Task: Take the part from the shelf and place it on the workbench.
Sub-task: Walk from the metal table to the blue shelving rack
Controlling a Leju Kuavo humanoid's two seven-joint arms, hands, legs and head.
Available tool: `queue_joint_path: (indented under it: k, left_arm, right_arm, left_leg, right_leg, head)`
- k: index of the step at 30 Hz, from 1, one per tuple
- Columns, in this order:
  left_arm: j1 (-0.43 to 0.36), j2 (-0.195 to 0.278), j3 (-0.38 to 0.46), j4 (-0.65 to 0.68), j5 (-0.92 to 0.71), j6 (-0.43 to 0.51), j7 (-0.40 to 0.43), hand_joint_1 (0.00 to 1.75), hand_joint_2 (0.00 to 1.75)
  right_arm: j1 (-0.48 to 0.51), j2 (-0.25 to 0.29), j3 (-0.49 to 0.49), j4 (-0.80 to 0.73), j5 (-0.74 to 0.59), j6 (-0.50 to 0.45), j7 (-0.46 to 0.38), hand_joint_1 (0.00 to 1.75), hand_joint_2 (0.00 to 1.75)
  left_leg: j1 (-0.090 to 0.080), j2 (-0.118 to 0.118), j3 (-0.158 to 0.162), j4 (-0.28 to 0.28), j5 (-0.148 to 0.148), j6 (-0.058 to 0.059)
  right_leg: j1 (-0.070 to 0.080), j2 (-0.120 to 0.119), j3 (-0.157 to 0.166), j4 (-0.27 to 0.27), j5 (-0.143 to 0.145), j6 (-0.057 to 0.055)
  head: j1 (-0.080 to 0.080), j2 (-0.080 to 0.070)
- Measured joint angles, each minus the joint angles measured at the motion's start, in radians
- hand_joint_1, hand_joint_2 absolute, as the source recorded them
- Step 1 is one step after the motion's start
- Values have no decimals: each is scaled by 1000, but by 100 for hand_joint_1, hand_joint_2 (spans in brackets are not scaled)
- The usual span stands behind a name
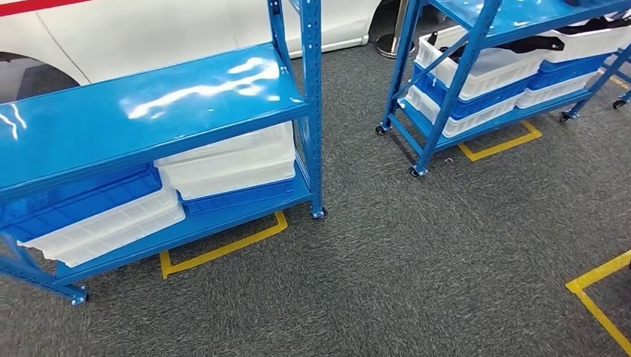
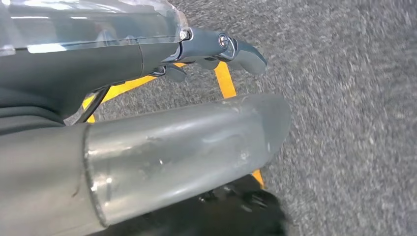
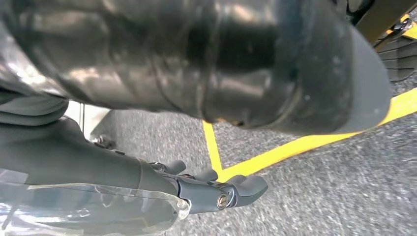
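On the far shelf (image 1: pixel 513 15), dark parts lie in a white bin (image 1: pixel 491 71); you likely want one. It looks stiff and light, so grasp its middle. Your left robot hand (image 2: pixel 216 49) and right robot hand (image 3: pixel 211 189) hang over the carpet, fingers loosely spread, holding nothing.

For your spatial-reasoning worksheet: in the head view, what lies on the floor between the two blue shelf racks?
Bare grey carpet separates the near rack from the far rack in the head view; yellow tape corners sit beside each.

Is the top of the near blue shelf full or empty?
Empty. The near shelf's top board shows only glossy reflections in the head view; the trays sit on the level below.
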Motion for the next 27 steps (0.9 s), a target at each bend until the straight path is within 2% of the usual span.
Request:
queue_joint_path:
  k: [1, 2, 4, 5, 7, 8, 9, 10, 11, 12, 13, 14, 15, 16, 17, 19, 20, 22, 23, 24, 25, 26, 27]
  left_arm:
    - [-2, 0, 0, 0, 0, 0, 0, 0, 0]
    - [-2, 0, 0, 0, 0, 0, 0, 0, 0]
    - [0, 0, 0, 0, 0, 1, 0, 0, 0]
    - [2, 0, 0, 0, 0, 1, 0, 0, 0]
    - [2, -1, 0, 0, 0, 1, 0, 0, 0]
    - [1, -2, 0, 0, 0, 2, 1, 0, 0]
    - [0, -2, 0, 0, -1, 2, 2, 0, 0]
    - [-1, -2, 0, 0, -1, 2, 2, 0, 0]
    - [-1, -2, 0, 0, -1, 3, 3, 0, 0]
    - [0, -2, 0, 0, -2, 3, 4, 0, 0]
    - [0, -2, 0, 0, -2, 3, 4, 0, 0]
    - [0, -2, 0, 0, -2, 3, 4, 0, 0]
    - [-1, -2, 0, 0, -2, 3, 4, 0, 0]
    - [-1, -3, 0, 0, -2, 3, 3, 0, 0]
    - [-2, -3, 0, 0, -2, 3, 3, 0, 0]
    - [0, -2, 0, 0, -2, 3, 3, 0, 0]
    - [2, -2, 0, 0, -2, 2, 2, 0, 0]
    - [3, -2, 0, 0, -2, 2, 2, 0, 0]
    - [1, -2, 0, 0, -2, 2, 1, 0, 0]
    - [-1, -2, 0, 0, -2, 1, 1, 0, 0]
    - [-1, -2, 0, 0, -2, 0, 0, 0, 0]
    - [-1, -2, 0, 0, -3, -1, 0, 0, 0]
    - [1, -3, 0, 0, -4, -1, 0, 0, 0]
  right_arm:
    - [0, 0, 0, 0, 0, 0, 0, 0, 0]
    - [-2, 0, 0, 1, 0, 0, 0, 0, 0]
    - [-7, 0, 0, 1, 0, 0, 0, 0, 0]
    - [-8, 0, 0, 2, 0, 0, 0, 0, 0]
    - [-8, 1, 0, 2, 0, 1, 0, 0, 0]
    - [-5, 1, 0, 2, 0, 3, -1, 0, 0]
    - [-3, 1, 0, 2, 1, 5, -1, 0, 0]
    - [-3, 1, 0, 2, 2, 7, -1, 0, 0]
    - [-2, 1, 0, 3, 2, 8, -2, 0, 0]
    - [-2, 1, 0, 3, 3, 9, -2, 0, 0]
    - [-1, 1, 0, 3, 4, 9, -3, 0, 0]
    - [0, 1, 0, 4, 5, 9, -3, 0, 0]
    - [1, 1, 0, 4, 6, 9, -4, 0, 0]
    - [1, 1, -1, 4, 6, 9, -5, 0, 0]
    - [1, 1, -1, 4, 6, 9, -6, 0, 0]
    - [-3, 1, -1, 4, 7, 9, -7, 0, 0]
    - [-4, 1, -1, 4, 7, 9, -7, 0, 0]
    - [-3, 1, -1, 4, 8, 9, -9, 0, 0]
    - [-1, 1, -1, 4, 8, 9, -9, 0, 0]
    - [0, 1, -2, 4, 8, 9, -9, 0, 0]
    - [1, 1, -2, 4, 8, 9, -9, 0, 0]
    - [1, 1, -3, 4, 8, 9, -9, 0, 0]
    - [0, 1, -4, 4, 9, 9, -9, 0, 0]
  left_leg:
    - [-5, 14, 22, -42, 10, 6]
    - [-9, 21, 29, -61, 11, 12]
    - [-11, 2, 31, -69, 15, 23]
    - [-8, -7, 34, -77, 20, 28]
    - [-2, -27, 42, -92, 31, 40]
    - [-2, -36, 41, -95, 34, 44]
    - [-2, -47, 40, -94, 35, 46]
    - [-3, -59, 39, -93, 36, 47]
    - [-3, -72, 39, -92, 36, 47]
    - [-3, -86, 40, -91, 35, 46]
    - [-2, -101, 41, -88, 34, 44]
    - [-1, -115, 40, -84, 31, 41]
    - [-2, -128, 38, -77, 28, 36]
    - [-1, -139, 34, -72, 26, 30]
    - [-1, -149, 30, -69, 25, 24]
    - [1, -166, 24, -70, 26, 11]
    - [3, -159, 21, -67, 23, 6]
    - [3, -114, -1, -16, -10, -2]
    - [3, -84, -27, 39, -41, -5]
    - [3, -65, -60, 106, -75, -8]
    - [5, -56, -91, 168, -100, -10]
    - [6, -52, -109, 206, -109, -11]
    - [6, -49, -108, 206, -98, -10]
  right_leg:
    - [1, -9, 3, 0, -2, 4]
    - [2, -18, 5, 0, -3, 9]
    - [3, -33, 11, -4, -5, 19]
    - [2, -25, 13, -2, -9, 24]
    - [-1, 24, -8, 52, -49, 32]
    - [-4, 55, -35, 109, -81, 34]
    - [-5, 72, -69, 176, -112, 35]
    - [-5, 80, -99, 232, -131, 37]
    - [-6, 82, -116, 260, -129, 38]
    - [-7, 84, -115, 248, -106, 39]
    - [-9, 90, -96, 200, -67, 39]
    - [-12, 108, -69, 132, -28, 39]
    - [-14, 130, -43, 71, -2, 38]
    - [-15, 148, -26, 29, 11, 36]
    - [-15, 159, -19, 11, 12, 33]
    - [-11, 145, -16, 6, 11, 22]
    - [-11, 134, -13, 2, 13, 15]
    - [-12, 109, -8, -9, 18, 1]
    - [-10, 94, -7, -11, 18, -4]
    - [-7, 80, -7, -12, 16, -8]
    - [-5, 65, -7, -11, 15, -9]
    - [-3, 51, -6, -11, 13, -10]
    - [-1, 38, -5, -11, 12, -10]
  head:
    - [0, 0]
    - [0, 0]
    - [0, 0]
    - [1, 0]
    - [2, 0]
    - [2, 0]
    - [2, 0]
    - [1, 0]
    - [1, 0]
    - [1, 0]
    - [1, 0]
    - [1, 0]
    - [1, 0]
    - [1, 0]
    - [1, 0]
    - [1, 0]
    - [1, 0]
    - [0, 0]
    - [-1, 0]
    - [-1, 0]
    - [-1, 0]
    - [-1, 0]
    - [-1, 0]
